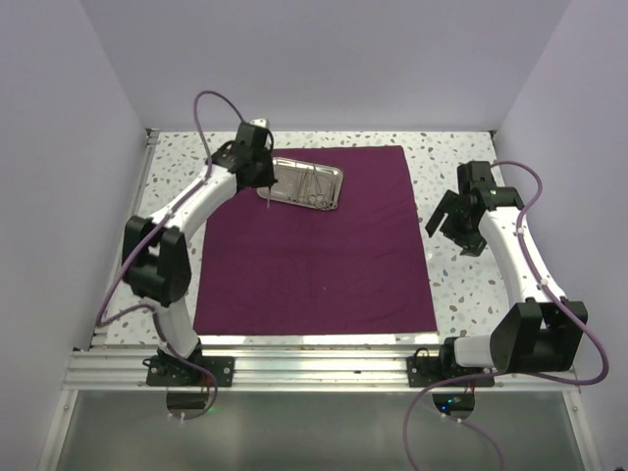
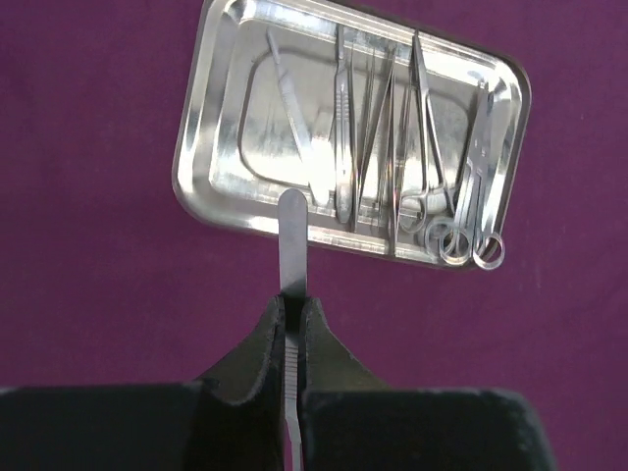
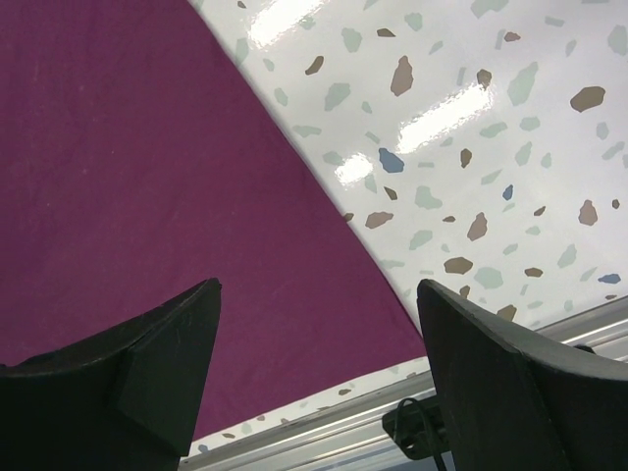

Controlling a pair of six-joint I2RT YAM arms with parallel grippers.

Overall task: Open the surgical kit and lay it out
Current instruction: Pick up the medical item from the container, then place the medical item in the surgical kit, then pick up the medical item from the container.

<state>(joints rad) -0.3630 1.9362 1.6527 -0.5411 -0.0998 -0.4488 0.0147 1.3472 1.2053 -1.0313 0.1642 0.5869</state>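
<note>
- Step in hand (my read): the wrap is already open. The purple cloth (image 1: 314, 265) lies flat on the speckled table (image 3: 471, 147), so it's now instruments out of the tray and onto the cloth, one by one.
- The left gripper (image 2: 292, 312) is clenched on a slim flat metal tool (image 2: 292, 231). Its rounded tip points far, over the near rim of the steel tray (image 2: 196, 128); can't tell if tip and rim touch.
- The tray sits on the far-left part of the cloth. Inside it, lying roughly parallel, are a thin flat handle (image 2: 289, 108), tweezers (image 2: 378, 128) and ring-handled forceps (image 2: 471, 216) with the rings at the near-right corner (a few overlap, so the count is unclear).
- The right gripper (image 3: 316, 294) is released and empty, jaws wide, hovering over the cloth's right edge — well apart from the tray.
- Next move calls for carrying the held tool to bare cloth near the tray, lowering it flat and letting go — without snagging the rim.
</note>
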